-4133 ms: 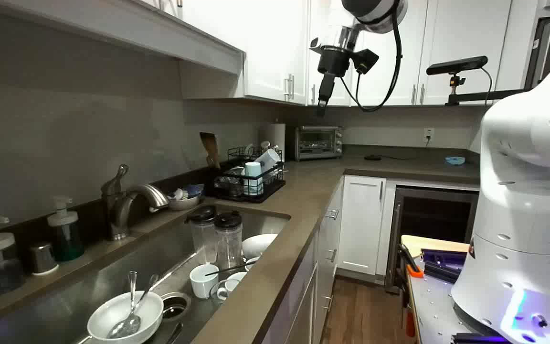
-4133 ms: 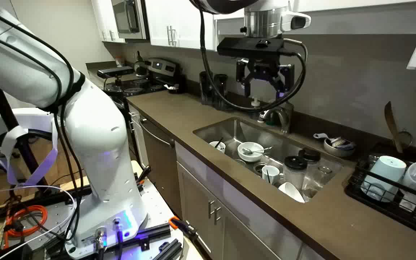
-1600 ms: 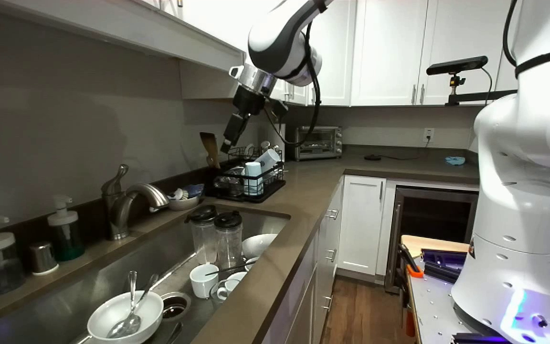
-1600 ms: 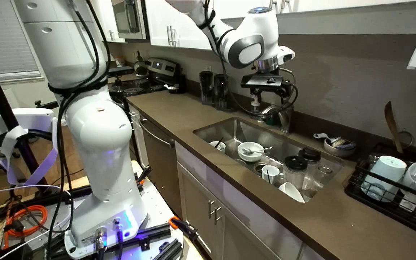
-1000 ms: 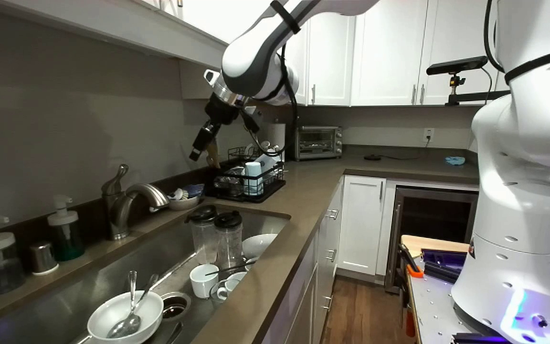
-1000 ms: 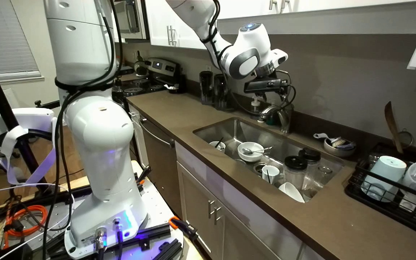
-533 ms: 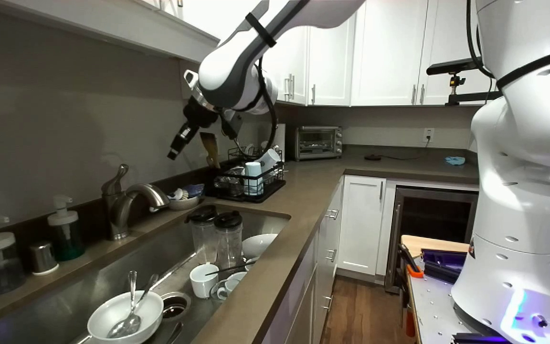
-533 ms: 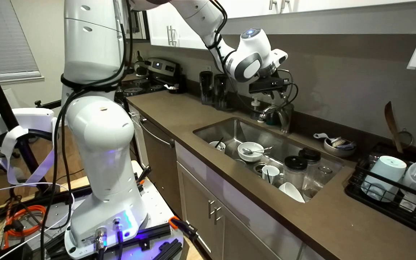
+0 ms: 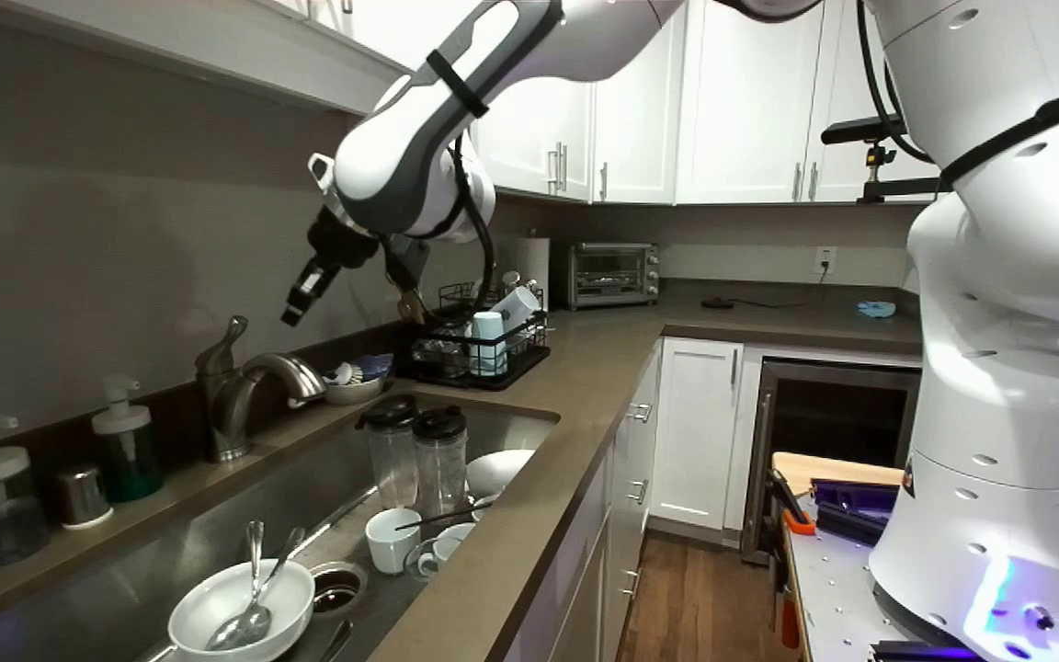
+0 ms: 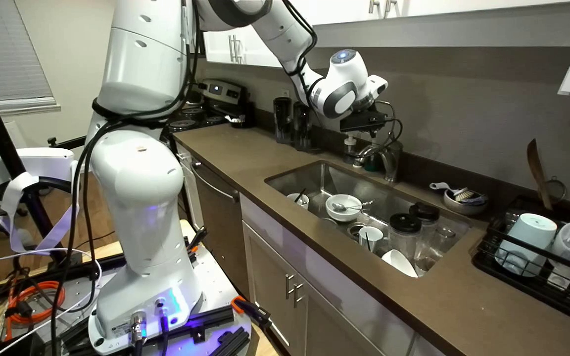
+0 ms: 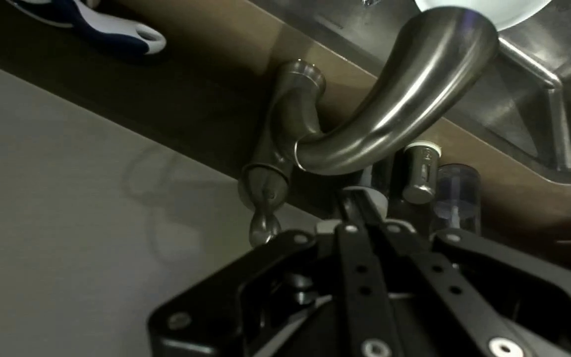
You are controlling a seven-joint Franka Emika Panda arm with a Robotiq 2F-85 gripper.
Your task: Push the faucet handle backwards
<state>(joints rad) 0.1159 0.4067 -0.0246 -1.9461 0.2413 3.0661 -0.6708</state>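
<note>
The black two-finger gripper point(image 9: 294, 313) has moved left and lower in an exterior view. The slim silver-grey metal faucet handle point(image 9: 223, 343) stands just left, apart. Jaws are together on nothing, presumably for pushing, not grasping.

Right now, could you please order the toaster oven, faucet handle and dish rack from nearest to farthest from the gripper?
In an exterior view:
1. Faucet handle, lower left of the gripper.
2. Dish rack, right of the gripper.
3. Toaster oven, farther right and back.

Wht bowl point(image 9: 290, 602) w/ spoon point(image 9: 243, 629) sits in sink point(image 9: 217, 519).
</note>
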